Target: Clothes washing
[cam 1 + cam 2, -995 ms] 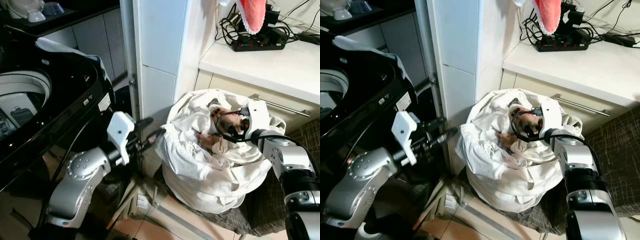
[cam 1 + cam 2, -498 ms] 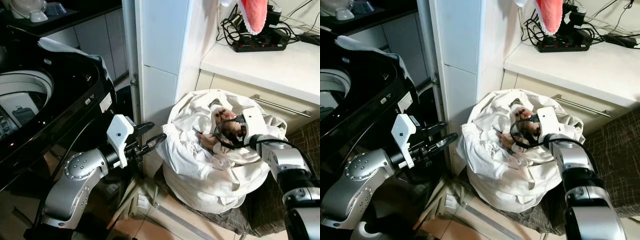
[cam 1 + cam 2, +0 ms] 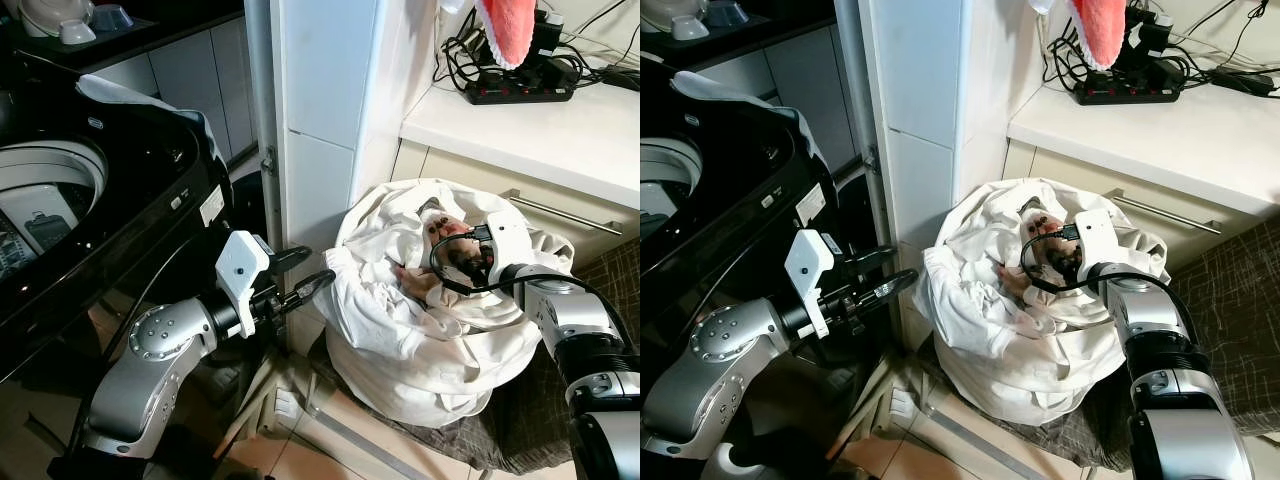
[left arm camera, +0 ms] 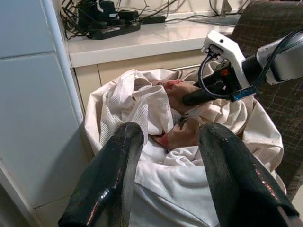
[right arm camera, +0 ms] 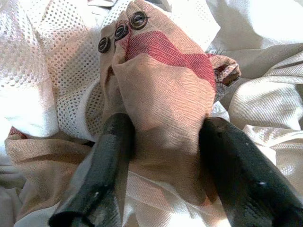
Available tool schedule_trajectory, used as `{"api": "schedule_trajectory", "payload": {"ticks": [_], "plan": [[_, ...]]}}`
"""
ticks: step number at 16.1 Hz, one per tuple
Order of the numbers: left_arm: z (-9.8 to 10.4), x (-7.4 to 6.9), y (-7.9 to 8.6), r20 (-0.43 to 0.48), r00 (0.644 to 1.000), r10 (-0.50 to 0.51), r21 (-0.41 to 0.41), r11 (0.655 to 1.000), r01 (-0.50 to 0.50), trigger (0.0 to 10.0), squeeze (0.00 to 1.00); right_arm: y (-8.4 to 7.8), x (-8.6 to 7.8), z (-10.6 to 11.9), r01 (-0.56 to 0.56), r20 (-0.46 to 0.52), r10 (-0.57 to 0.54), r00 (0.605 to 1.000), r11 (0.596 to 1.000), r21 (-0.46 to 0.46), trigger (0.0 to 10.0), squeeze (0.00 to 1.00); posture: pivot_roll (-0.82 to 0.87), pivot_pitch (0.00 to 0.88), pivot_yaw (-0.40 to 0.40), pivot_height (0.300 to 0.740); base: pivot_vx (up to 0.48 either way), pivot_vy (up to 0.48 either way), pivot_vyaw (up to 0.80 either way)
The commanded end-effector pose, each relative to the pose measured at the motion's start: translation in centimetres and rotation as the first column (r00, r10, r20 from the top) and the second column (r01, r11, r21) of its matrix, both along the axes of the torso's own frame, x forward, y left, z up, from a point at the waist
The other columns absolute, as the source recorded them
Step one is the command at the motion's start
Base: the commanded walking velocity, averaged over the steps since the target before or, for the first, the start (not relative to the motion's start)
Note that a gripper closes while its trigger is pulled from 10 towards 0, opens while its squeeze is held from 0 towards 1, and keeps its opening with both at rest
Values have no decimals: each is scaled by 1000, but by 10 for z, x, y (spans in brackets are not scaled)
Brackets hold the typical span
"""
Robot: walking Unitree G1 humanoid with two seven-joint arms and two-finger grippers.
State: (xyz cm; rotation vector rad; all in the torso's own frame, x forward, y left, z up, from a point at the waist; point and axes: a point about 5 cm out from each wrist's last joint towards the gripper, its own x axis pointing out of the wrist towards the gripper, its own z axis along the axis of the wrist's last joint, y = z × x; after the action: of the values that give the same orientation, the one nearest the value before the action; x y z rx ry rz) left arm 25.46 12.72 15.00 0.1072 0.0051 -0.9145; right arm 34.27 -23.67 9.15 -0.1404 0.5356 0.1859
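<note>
Right gripper [image 5: 161,142] straddling tan garment [image 5: 165,85]; left gripper [image 3: 300,275] spread

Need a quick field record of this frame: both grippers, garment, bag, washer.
right gripper: inside the laundry bag's mouth, jaws straddling a fold of the tan garment, not yet closed on it
left gripper: jaws open, beside the bag, apart from it
tan garment: tan and red weave, dark buttons, lying among the white cloth
laundry bag: white, on a dark brown cloth-covered surface beside the counter
washing machine: black top-loader, lid up, on robot's left
</note>
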Motion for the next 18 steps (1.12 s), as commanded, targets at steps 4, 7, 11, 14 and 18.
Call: {"api": "schedule_trajectory", "payload": {"ticks": [4, 7, 11, 14, 18], "plan": [[3, 1, -2, 30, 1000, 2, 33, 999, -3, 10000, 0, -3, 4, 10, 23, 18, -24, 1000, 999, 44, 0, 0, 25, 0, -6, 740, 0, 0, 0], [3, 4, 2, 45, 998, 41, 40, 998, -43, 10000, 0, -5, 2, 15, 31, 23, -32, 999, 997, 66, 0, 0, 26, 0, -13, 740, 0, 0, 0], [10, 13, 8, 106, 985, 139, 52, 988, -146, 10000, 0, -5, 6, 43, 33, 113, -51, 992, 987, 154, 0, 0, 55, 0, -23, 740, 0, 0, 0], [17, 19, 10, 157, 970, 187, 38, 980, -195, 10000, 0, -6, 7, 76, 12, 201, -53, 978, 980, 200, 0, 0, 54, 0, -28, 740, 0, 0, 0], [40, 35, 10, 174, 958, 227, -96, 972, -214, 10000, 0, 15, 9, 152, -164, 419, -11, 908, 910, 380, 0, 0, 17, 0, 6, 740, 0, 0, 0]]}}
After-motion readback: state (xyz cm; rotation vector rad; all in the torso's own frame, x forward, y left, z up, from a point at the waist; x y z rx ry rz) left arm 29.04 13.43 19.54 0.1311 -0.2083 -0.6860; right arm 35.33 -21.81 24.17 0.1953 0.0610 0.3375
